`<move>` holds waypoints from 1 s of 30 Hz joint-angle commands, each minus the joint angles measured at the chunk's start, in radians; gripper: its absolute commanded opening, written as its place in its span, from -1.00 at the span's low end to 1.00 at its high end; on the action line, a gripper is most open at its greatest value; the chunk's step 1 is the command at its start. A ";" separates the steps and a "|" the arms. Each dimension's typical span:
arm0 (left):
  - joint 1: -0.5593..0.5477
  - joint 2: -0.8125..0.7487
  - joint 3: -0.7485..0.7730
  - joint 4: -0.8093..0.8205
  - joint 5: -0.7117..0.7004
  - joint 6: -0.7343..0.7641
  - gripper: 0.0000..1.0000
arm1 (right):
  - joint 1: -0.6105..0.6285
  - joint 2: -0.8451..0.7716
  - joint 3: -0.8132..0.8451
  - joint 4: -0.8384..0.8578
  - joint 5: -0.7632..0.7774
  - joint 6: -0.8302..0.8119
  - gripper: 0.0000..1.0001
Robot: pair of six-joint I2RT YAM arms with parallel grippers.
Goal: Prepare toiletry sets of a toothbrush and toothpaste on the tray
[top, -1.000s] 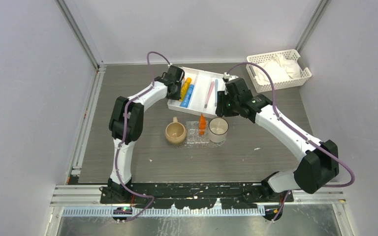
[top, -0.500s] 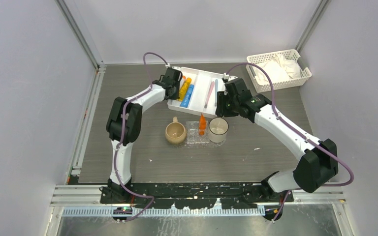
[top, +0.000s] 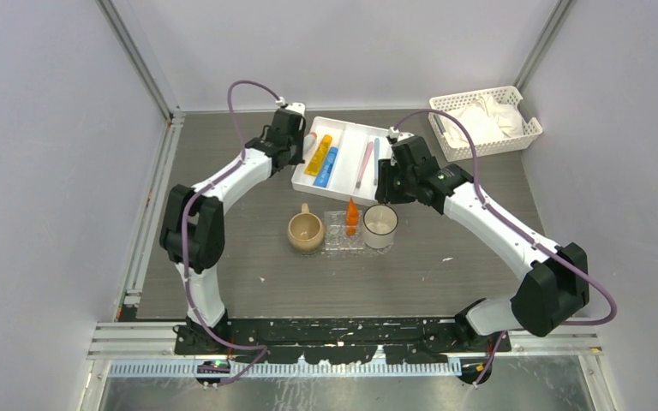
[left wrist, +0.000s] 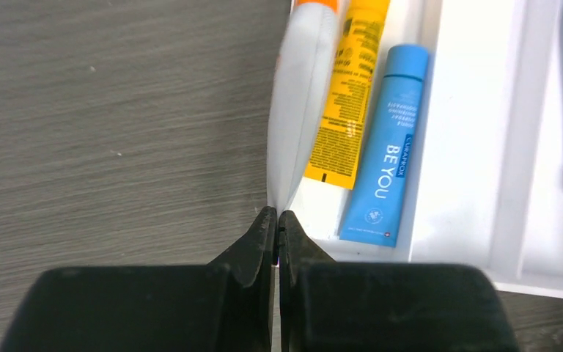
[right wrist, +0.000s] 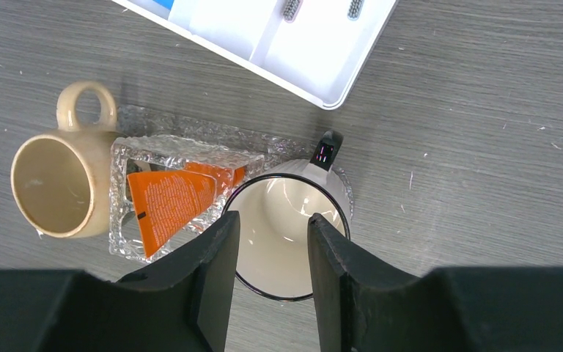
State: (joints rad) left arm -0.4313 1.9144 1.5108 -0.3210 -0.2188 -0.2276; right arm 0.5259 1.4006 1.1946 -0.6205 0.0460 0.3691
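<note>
My left gripper [left wrist: 277, 214] is shut on the flat tail of a white toothpaste tube [left wrist: 297, 110] with an orange cap, at the left edge of the white compartmented tray [top: 347, 128]. A yellow toothpaste tube [left wrist: 348, 88] and a blue one [left wrist: 388, 147] lie beside it in that tray. A pink toothbrush [top: 365, 164] and a light blue toothbrush [top: 376, 158] lie in its right compartments. The small clear tray [right wrist: 128, 158] holds an orange toothpaste tube [right wrist: 172, 202]. My right gripper [right wrist: 273, 227] hangs open and empty above the white mug [right wrist: 337, 202].
A beige mug [top: 306, 231] stands left of the clear tray and the white mug [top: 380, 226] stands on its right end. A white slotted basket [top: 485, 122] holding white cloth sits at the back right. Walls close in the table on three sides.
My left gripper has shut on the white tube's tail and risen at the left edge of the white tray. The right arm has barely moved.
</note>
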 commanded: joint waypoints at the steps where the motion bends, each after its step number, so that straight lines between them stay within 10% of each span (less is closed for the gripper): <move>1: 0.009 -0.108 0.031 -0.011 -0.017 0.008 -0.99 | -0.004 -0.058 0.000 0.014 -0.010 0.005 -0.10; 20: 0.022 -0.102 0.426 -0.663 0.182 -0.013 -0.99 | -0.004 -0.057 0.019 -0.011 -0.032 0.013 -0.12; 30: 0.022 -0.020 0.357 -0.671 0.287 -0.015 -0.99 | -0.003 -0.044 0.012 -0.018 -0.033 0.012 -0.13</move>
State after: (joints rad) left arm -0.4156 1.8801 1.9064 -0.9863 0.0204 -0.2337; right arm 0.5259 1.3678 1.1946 -0.6380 0.0216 0.3737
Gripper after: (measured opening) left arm 0.018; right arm 0.439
